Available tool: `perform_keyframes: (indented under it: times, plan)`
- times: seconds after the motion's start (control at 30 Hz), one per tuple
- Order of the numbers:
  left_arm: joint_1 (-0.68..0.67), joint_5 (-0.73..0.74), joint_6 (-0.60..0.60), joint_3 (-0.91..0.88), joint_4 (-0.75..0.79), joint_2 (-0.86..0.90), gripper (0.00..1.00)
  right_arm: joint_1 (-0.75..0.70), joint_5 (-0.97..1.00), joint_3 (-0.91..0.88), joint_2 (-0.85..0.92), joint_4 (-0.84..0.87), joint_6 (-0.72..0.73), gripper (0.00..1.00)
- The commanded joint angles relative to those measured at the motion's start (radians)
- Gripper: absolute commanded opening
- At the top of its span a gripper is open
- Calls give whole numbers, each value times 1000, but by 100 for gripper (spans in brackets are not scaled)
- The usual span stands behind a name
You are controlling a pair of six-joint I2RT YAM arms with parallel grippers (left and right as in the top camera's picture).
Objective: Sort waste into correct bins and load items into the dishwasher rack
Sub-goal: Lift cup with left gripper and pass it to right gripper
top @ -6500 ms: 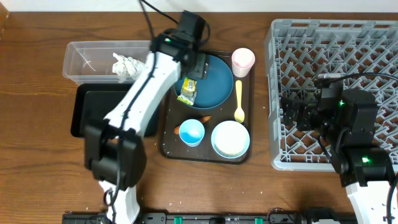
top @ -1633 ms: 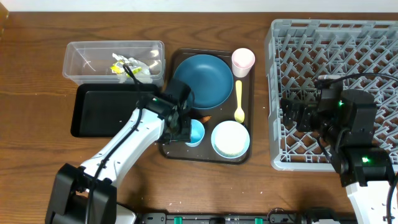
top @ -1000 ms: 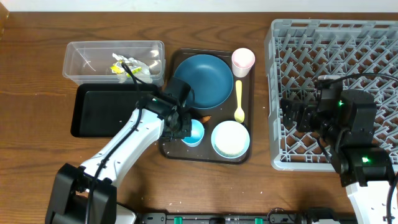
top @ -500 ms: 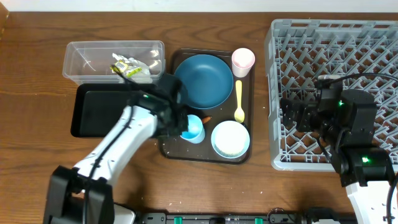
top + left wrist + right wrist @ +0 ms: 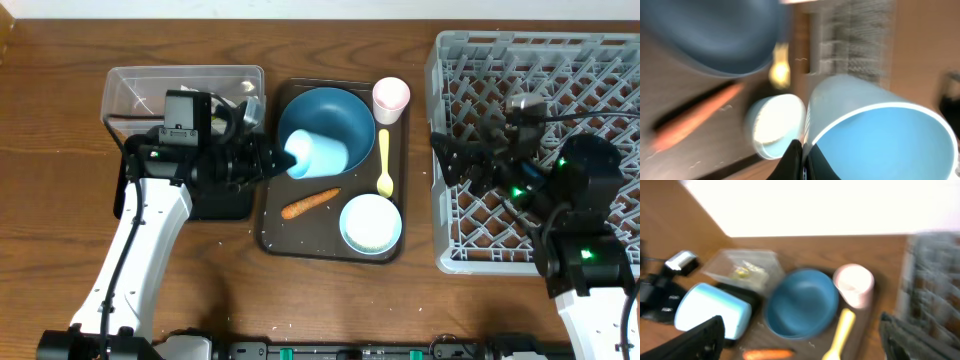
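Overhead, the left gripper point(image 5: 272, 160) clamps the light blue cup point(image 5: 322, 155), tipped sideways, over the dark blue plate point(image 5: 345, 115). The right gripper point(image 5: 452, 166) hangs spread above the dishwasher rack point(image 5: 560, 60).

Light blue cup point(image 5: 880, 140) pinched at its rim, filling the lower right of a motion-blurred frame
The left gripper point(image 5: 804, 160) showed only at the bottom centre, one dark finger point(image 5: 796, 156) outside the cup wall and the other just inside, the pale rim caught between them; the cup lay tipped on its side with its open mouth facing the camera. Behind it, the dark blue plate point(image 5: 715, 35) spread across the upper left, the carrot point(image 5: 695, 117) slanted at the left, the white bowl point(image 5: 775, 125) sat at centre beside the cup, the yellow spoon point(image 5: 780, 70) above the bowl, and the grey dishwasher rack point(image 5: 855, 45) smeared at upper centre
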Motion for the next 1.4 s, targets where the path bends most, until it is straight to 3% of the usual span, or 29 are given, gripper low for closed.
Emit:
perform_keyframes:
  times: [0.0,0.2,0.43,0.87,1.37]
  plan:
    - [4,285,-9,16,63,2,6,8,-192,16,46,78,45,92]
    - [4,412,-45,16,171,2,6,54,-458,16,179,294,45,87]
    - [4,426,-47,16,180,2,6,115,-602,16,302,475,46,92]
    - [-3,448,-47,16,180,2,6,231,-578,16,387,575,66,95]
    - [-3,448,-47,16,180,2,6,312,-568,16,397,676,105,75]
